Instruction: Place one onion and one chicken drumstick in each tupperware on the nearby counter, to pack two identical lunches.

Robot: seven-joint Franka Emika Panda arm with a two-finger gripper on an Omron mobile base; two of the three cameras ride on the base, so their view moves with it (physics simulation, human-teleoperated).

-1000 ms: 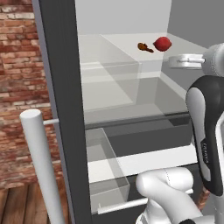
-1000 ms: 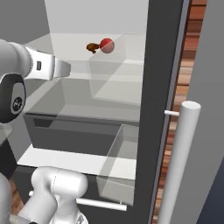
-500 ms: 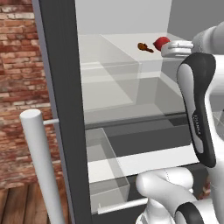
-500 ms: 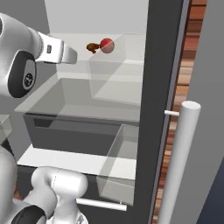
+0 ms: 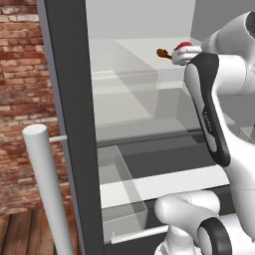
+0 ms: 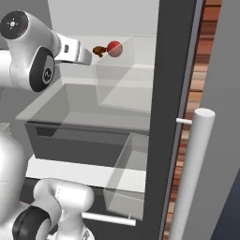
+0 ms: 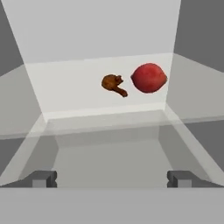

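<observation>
Fridge shelf ahead of the wide-open, empty claw bears onion and drumstick; a reach forward is needed.

open fridge, brick wall

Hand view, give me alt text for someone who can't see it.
A red onion and a small brown chicken drumstick lie side by side on a white fridge shelf, seen past the open gripper, whose fingertips are apart and empty.

A red onion sits just beside a chicken drumstick, perhaps touching, on the upper fridge shelf.
</observation>
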